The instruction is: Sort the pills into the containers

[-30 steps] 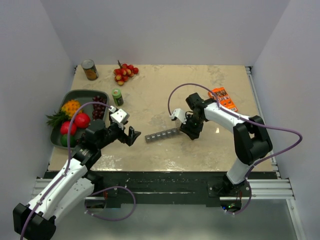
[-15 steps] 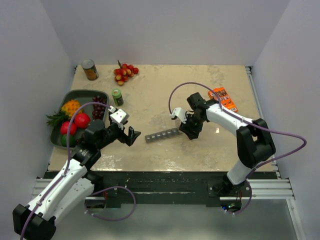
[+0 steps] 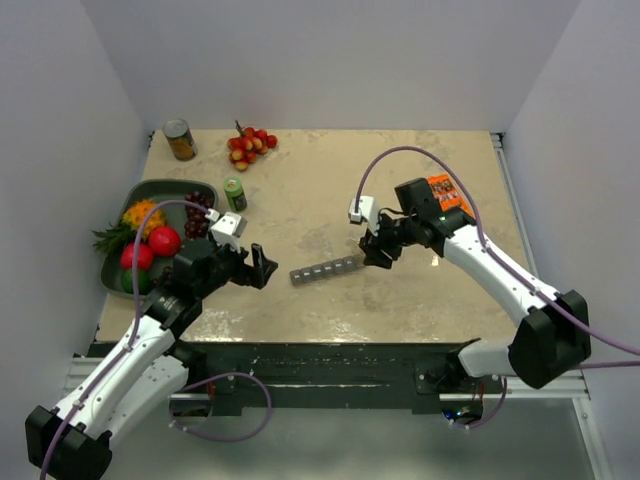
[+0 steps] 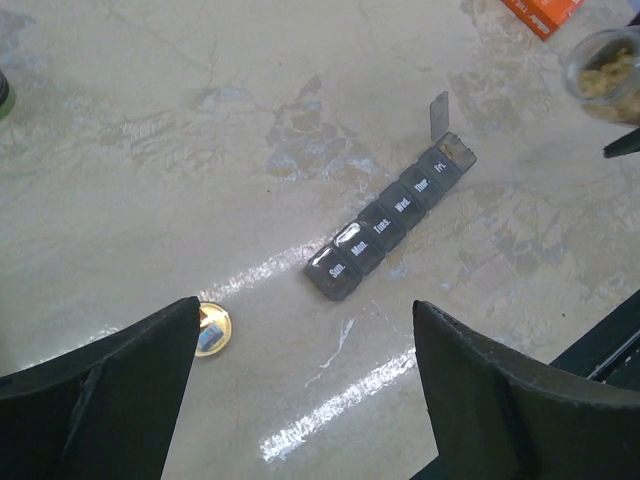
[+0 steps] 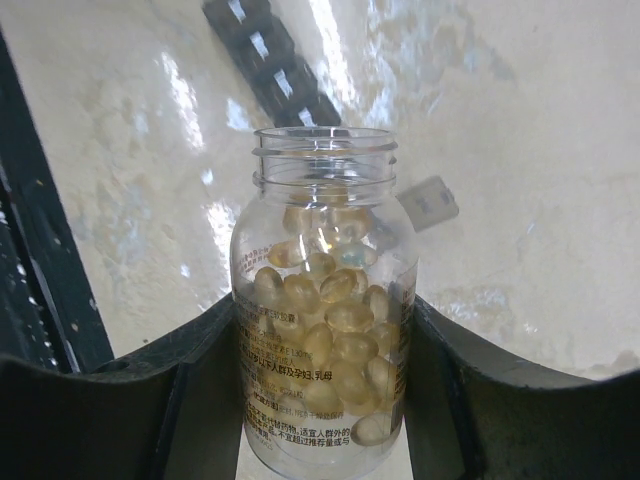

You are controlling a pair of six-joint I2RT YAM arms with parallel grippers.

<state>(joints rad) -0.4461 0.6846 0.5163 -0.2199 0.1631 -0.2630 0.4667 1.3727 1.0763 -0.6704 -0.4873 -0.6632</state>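
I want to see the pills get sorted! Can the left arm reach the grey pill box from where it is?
Probably yes. The left gripper is open and points at the pill box, with only bare table between them. A small gold cap lies off to one side.

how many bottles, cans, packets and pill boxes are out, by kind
bottles: 2 (clear bottle, green-capped bottle)
can: 1
packet: 1
pill box: 1
total: 5
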